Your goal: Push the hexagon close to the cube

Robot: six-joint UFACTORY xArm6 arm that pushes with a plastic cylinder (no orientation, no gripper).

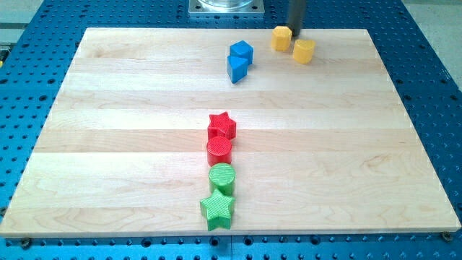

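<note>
No legible text, label, brand, number or sign anywhere in view.

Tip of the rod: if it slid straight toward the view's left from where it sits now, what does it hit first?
My tip sits just right of the upper yellow block, so that block looks first in line. The blue cube lies further left but slightly lower in the view; depth makes that uncertain.
</note>
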